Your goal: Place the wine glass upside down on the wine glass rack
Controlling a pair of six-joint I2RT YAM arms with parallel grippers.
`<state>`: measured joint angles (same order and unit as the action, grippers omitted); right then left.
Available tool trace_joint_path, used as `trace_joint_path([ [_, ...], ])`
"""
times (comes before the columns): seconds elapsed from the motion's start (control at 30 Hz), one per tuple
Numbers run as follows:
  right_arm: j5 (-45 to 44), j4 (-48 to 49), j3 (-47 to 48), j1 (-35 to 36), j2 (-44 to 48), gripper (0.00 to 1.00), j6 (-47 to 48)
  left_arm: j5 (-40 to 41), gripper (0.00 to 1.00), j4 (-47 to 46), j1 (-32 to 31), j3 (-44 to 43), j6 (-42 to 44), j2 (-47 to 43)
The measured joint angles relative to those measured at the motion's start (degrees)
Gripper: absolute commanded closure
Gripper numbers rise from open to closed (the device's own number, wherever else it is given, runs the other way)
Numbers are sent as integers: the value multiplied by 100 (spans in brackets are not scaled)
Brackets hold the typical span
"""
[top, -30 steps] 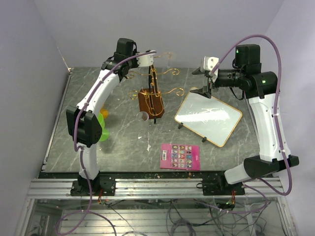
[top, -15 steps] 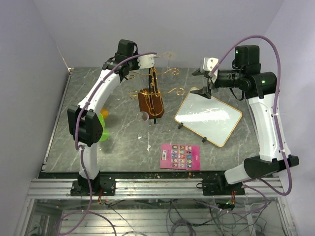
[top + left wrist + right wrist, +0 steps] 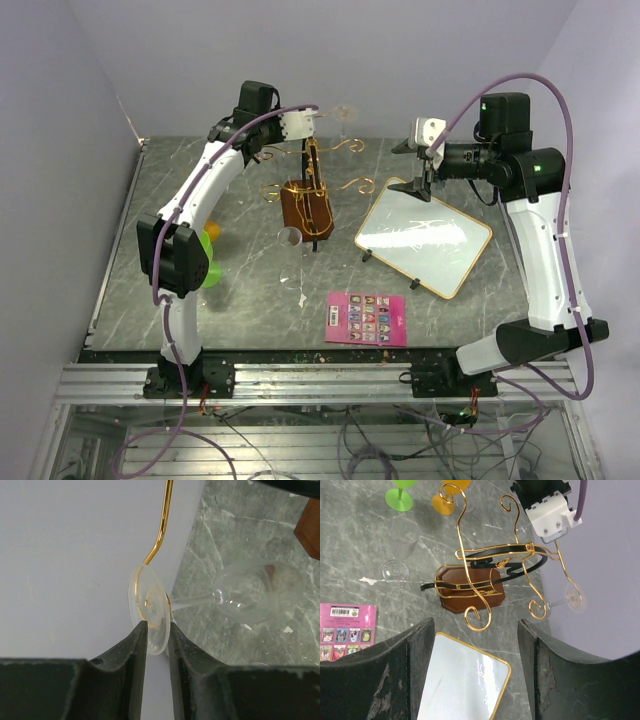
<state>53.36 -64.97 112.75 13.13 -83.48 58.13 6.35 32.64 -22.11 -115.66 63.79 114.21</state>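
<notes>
Left gripper letting go of the wine glass foot; stem runs crosswise to its fingers, wine glass rack wire meeting the foot.

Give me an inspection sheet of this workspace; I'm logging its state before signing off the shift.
Surface: grey-green marbled table.
Job's things: wine glass, foot against a gold arm of the wine glass rack.
Clutter: whiteboard, pink card, spare clear glass, green cup, orange cup.
Grippers: left hand letting go of the wine glass foot; right hand open, empty.
Cables: purple cable on each arm; loose wires below the frame.
Surroundings: lilac walls.
</notes>
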Motion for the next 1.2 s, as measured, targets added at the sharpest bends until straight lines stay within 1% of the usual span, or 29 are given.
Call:
trace_joint_path([
  [0.23, 4, 0, -35, -11, 17, 33, 0, -52, 57, 55, 0, 2, -24, -72],
  [0.4, 7, 0, -76, -35, 24, 33, 9, -61, 52, 116, 0, 2, -24, -199],
  [0.67, 26, 0, -136, -57, 118, 33, 72, -96, 32, 286, 0, 2, -52, -354],
  [0.83, 28, 0, -136, -70, 127, 33, 81, -184, 21, 350, 0, 101, -151, -636],
  [1.07, 39, 0, -136, -76, 127, 33, 83, -389, 18, 420, 57, 365, -391, -1331],
  [1.2, 44, 0, -136, -81, 127, 32, 85, -531, 16, 404, 195, 710, -664, -1818],
])
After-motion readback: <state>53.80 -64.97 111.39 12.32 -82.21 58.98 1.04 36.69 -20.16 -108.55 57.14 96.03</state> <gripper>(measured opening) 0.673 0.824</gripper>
